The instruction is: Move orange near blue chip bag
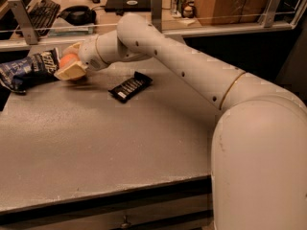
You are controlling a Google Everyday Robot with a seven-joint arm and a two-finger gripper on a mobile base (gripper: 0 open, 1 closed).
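Note:
The orange (67, 60) is a bright orange ball between the cream fingers (72, 71) of my gripper (68, 62) at the table's far left. The gripper is opening to let it go on the grey tabletop. The blue chip bag (26, 69), dark navy with white lettering and wrinkled, lies at the left edge, right next to the gripper and orange, touching or almost touching them. My arm reaches in from the right across the table.
A small black bar wrapper (130, 86) lies on the grey table (96, 143) right of the gripper, under the arm. A railing with posts (157, 8) runs along the back edge; behind it are a keyboard (41, 9) and desk items.

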